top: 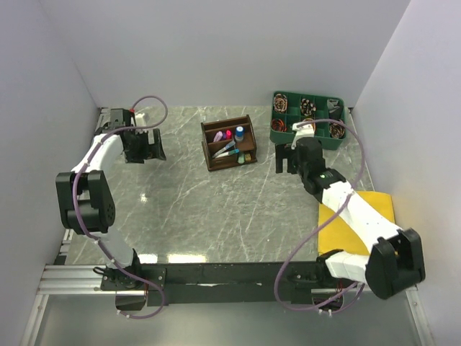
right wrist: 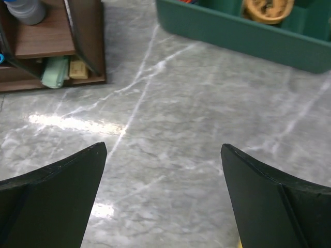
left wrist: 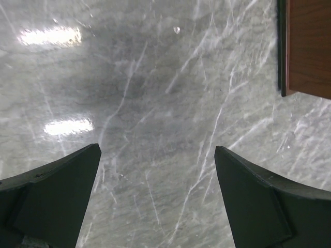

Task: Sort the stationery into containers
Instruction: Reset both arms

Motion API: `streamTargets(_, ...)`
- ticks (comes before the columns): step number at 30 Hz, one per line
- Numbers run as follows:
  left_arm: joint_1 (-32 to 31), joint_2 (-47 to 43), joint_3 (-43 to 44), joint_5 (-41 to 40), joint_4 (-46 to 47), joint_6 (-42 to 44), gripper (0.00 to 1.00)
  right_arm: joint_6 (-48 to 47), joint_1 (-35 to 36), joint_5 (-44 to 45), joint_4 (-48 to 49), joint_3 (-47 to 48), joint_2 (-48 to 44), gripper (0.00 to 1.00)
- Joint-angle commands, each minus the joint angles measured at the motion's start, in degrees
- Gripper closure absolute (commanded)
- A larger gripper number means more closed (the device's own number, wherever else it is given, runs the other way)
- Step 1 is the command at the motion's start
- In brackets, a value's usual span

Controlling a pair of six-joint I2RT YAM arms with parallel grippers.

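The dark brown wooden organiser [top: 229,143] stands mid-table at the back. It holds pink and purple markers [top: 223,135], a blue-grey piece [top: 239,132], pens [top: 227,151] and green and tan erasers [top: 245,158]. My left gripper [top: 144,148] is open and empty over bare marble, left of the organiser; the organiser's corner [left wrist: 307,46] shows in the left wrist view. My right gripper [top: 288,160] is open and empty, right of the organiser. The right wrist view shows the organiser's corner [right wrist: 88,31] with the green eraser [right wrist: 54,72], the tan eraser [right wrist: 78,68] and the blue-grey piece [right wrist: 26,9].
A green tray of coiled cables [top: 306,117] stands at the back right, its wall [right wrist: 248,36] in the right wrist view. A yellow sheet [top: 356,220] lies under the right arm. White walls close in the table on three sides.
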Motion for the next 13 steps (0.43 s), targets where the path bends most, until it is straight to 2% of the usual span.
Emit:
streamTargets(1, -1.3, -1.1, 4.0, -4.2, 0.9, 0.7, 0.00, -2.2, -0.9, 4.0, -1.1, -1.9, -7.9, 0.00)
streamTargets(8, -1.8, -1.7, 5.0, -5.3, 0.1, 2.3, 0.01, -3.0, -1.2, -1.5, -7.5, -2.6, -13.8, 0.00)
streamTargets(13, -1.8, -1.6, 5.7, -6.0, -0.7, 3.4, 0.01, -5.3, -1.5, -3.0, -6.9, -3.7, -14.4, 0.00)
